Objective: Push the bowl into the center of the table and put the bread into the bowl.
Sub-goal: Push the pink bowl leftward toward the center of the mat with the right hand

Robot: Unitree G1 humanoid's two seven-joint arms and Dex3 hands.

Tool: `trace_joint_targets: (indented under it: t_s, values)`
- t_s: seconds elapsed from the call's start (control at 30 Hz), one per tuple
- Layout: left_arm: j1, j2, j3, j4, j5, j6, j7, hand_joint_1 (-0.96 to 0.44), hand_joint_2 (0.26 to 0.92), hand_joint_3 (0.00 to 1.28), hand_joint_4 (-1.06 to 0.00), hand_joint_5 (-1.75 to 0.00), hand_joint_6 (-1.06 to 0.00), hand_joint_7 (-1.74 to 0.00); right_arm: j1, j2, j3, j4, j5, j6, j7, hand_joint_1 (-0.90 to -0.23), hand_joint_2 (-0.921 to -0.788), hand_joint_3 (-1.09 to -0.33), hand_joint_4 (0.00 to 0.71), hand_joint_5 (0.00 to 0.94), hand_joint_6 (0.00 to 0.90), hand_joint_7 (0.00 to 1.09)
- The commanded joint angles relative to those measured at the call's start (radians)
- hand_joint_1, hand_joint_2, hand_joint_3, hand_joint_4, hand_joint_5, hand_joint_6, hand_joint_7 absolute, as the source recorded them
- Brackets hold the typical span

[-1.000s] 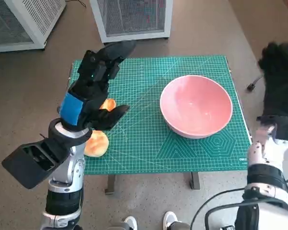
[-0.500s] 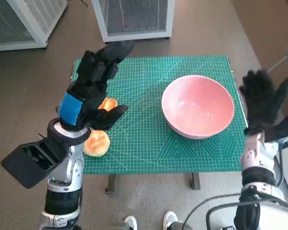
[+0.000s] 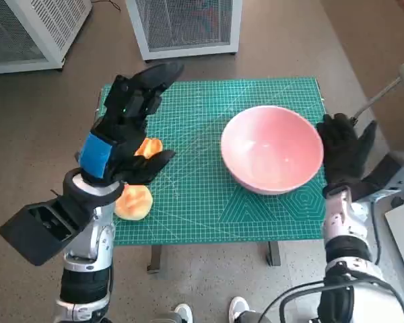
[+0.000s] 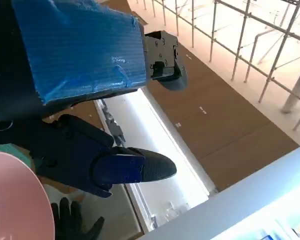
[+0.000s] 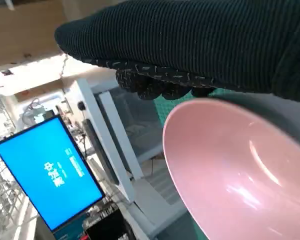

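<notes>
A pink bowl stands on the right half of the green cutting mat; it also shows in the right wrist view and at the edge of the left wrist view. My gloved right hand touches the bowl's right side, fingers spread and holding nothing. Two pieces of bread lie at the mat's left: one near the front edge, another partly hidden behind my left hand. That hand hovers above them with fingers apart, empty.
Two white mesh-sided cabinets stand on the floor behind the table. A person's shoes show below the table's front edge. In the right wrist view a blue screen stands beyond the bowl.
My right hand has come down and leftward from off the table's right side to the bowl's right rim. The bowl has shifted slightly left. My left hand has barely moved.
</notes>
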Motion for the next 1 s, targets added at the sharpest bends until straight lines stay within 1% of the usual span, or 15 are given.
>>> trace_joint_targets:
  t_s: [0.03, 0.2, 0.33, 0.47, 0.67, 0.83, 1.0]
  values:
    - [0.01, 0.008, 0.009, -0.008, -0.012, -0.017, -0.008, -0.5, 0.921, 0.36, 0.0, -0.39, 0.0, -0.71, -0.018, 0.031, -0.009, 0.012, 0.005, 0.024, 0.003, -0.372, -0.921, -0.511, 0.459, 0.009, 0.339, 0.44]
    - [0.013, 0.011, 0.011, -0.006, -0.009, -0.024, -0.007, -0.51, 0.921, 0.36, 0.0, -0.39, 0.0, -0.7, -0.034, 0.054, -0.015, 0.01, 0.008, 0.023, 0.022, -0.371, -0.921, -0.519, 0.462, 0.009, 0.337, 0.45]
    - [0.017, 0.015, 0.015, -0.001, -0.009, -0.032, -0.009, -0.51, 0.921, 0.36, 0.0, -0.38, 0.0, -0.68, -0.046, 0.067, -0.013, 0.011, 0.003, 0.019, 0.031, -0.358, -0.921, -0.547, 0.455, 0.002, 0.314, 0.49]
    - [0.024, 0.019, 0.019, -0.003, -0.01, -0.036, -0.009, -0.52, 0.921, 0.36, -0.01, -0.37, 0.0, -0.66, -0.057, 0.08, -0.007, 0.012, -0.005, 0.014, 0.037, -0.354, -0.921, -0.567, 0.434, 0.0, 0.289, 0.49]
    - [0.039, 0.025, 0.029, -0.002, -0.013, -0.046, -0.012, -0.54, 0.921, 0.35, -0.06, -0.28, 0.0, -0.64, -0.076, 0.1, 0.001, 0.016, -0.012, 0.018, 0.029, -0.351, -0.921, -0.603, 0.417, 0.001, 0.269, 0.5]
    - [0.051, 0.029, 0.038, 0.0, -0.016, -0.054, -0.013, -0.55, 0.921, 0.35, -0.09, -0.2, 0.0, -0.62, -0.095, 0.118, -0.006, 0.021, -0.003, 0.034, 0.023, -0.354, -0.921, -0.612, 0.425, 0.005, 0.28, 0.51]
    - [0.064, 0.03, 0.043, -0.011, -0.013, -0.055, -0.01, -0.56, 0.921, 0.34, -0.11, -0.15, -0.01, -0.6, -0.111, 0.135, -0.009, 0.025, -0.003, 0.048, 0.015, -0.356, -0.921, -0.611, 0.432, 0.008, 0.281, 0.52]
